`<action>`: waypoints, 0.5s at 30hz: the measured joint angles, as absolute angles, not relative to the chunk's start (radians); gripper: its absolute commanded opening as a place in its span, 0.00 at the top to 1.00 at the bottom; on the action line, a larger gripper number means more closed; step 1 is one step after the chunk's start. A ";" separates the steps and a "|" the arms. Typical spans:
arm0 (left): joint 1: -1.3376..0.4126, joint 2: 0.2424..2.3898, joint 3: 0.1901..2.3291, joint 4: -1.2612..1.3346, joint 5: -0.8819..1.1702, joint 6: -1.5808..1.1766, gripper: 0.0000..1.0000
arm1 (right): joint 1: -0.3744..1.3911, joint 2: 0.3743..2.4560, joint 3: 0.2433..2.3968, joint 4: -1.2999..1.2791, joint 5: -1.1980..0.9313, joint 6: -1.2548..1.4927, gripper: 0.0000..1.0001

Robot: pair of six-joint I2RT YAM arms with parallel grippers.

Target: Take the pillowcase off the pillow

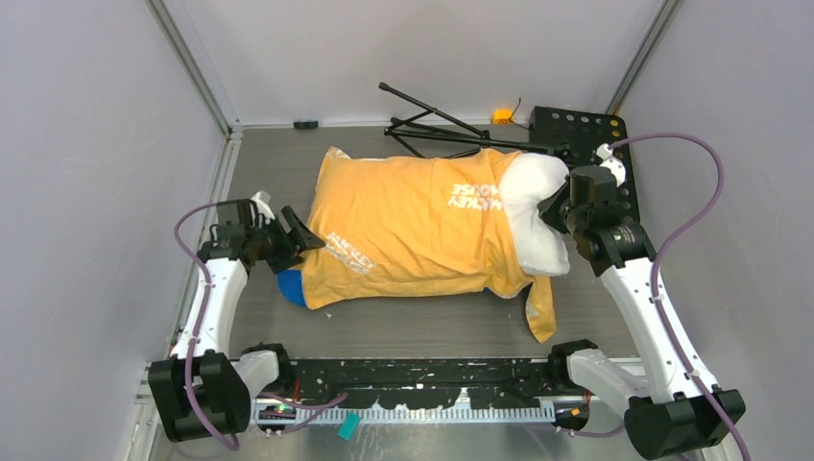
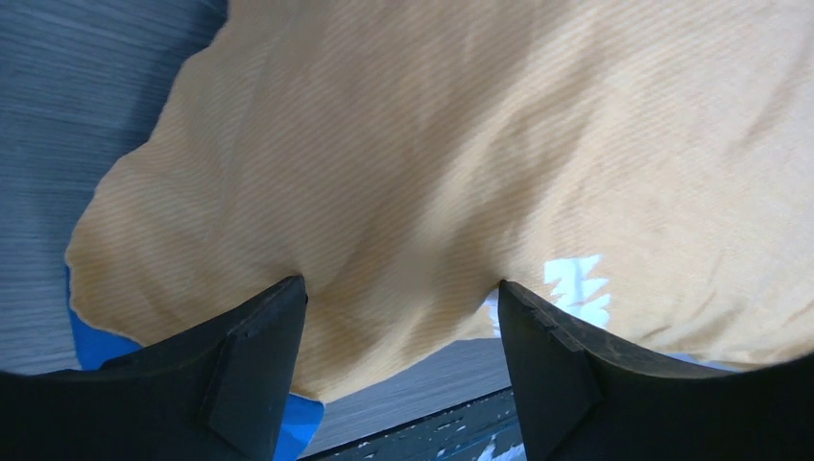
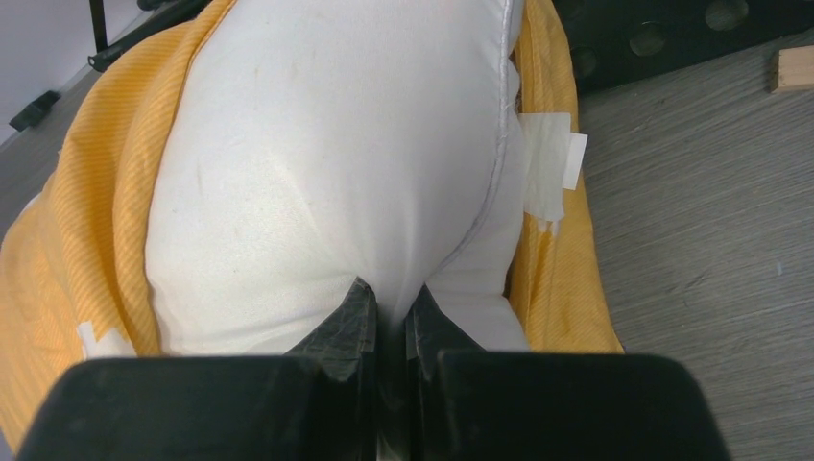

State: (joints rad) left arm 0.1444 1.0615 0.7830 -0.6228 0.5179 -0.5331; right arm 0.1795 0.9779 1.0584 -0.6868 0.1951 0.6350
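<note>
The orange-yellow pillowcase (image 1: 413,230) with white lettering lies across the middle of the table and covers most of the white pillow (image 1: 533,206), whose right end sticks out. My right gripper (image 1: 555,213) is shut on that bare pillow end (image 3: 326,163), pinching a fold between its fingers (image 3: 350,317). My left gripper (image 1: 299,238) is open at the pillowcase's left end, its fingertips (image 2: 278,307) touching the fabric (image 2: 461,154) with a bulge between them. A blue patch (image 1: 291,286) shows at the near left corner, and also in the left wrist view (image 2: 91,346).
A black folded tripod (image 1: 432,125) lies at the back behind the pillow. A black perforated plate (image 1: 586,130) stands at the back right beside a small orange block (image 1: 501,116). A black rail (image 1: 422,375) runs along the near edge. Grey walls enclose the table.
</note>
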 measured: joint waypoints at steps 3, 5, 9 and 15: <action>0.144 1.071 0.785 -0.638 0.467 -0.520 0.48 | 0.179 0.978 1.058 -0.683 0.191 0.635 1.00; 0.144 1.071 0.785 -0.644 0.439 -0.508 0.76 | 0.179 0.978 1.058 -0.682 0.189 0.635 1.00; 0.144 1.067 0.785 -0.643 0.411 -0.504 1.00 | 0.179 0.978 1.058 -0.681 0.189 0.635 1.00; 0.143 1.065 0.821 -0.677 0.344 -0.490 1.00 | 0.179 0.978 1.058 -0.681 0.189 0.635 1.00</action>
State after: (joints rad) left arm 0.1432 1.0653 0.8211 -0.6769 0.3439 -0.4900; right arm 0.1795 0.9779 1.0580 -0.6811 0.1890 0.6350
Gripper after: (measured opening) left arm 0.009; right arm 0.118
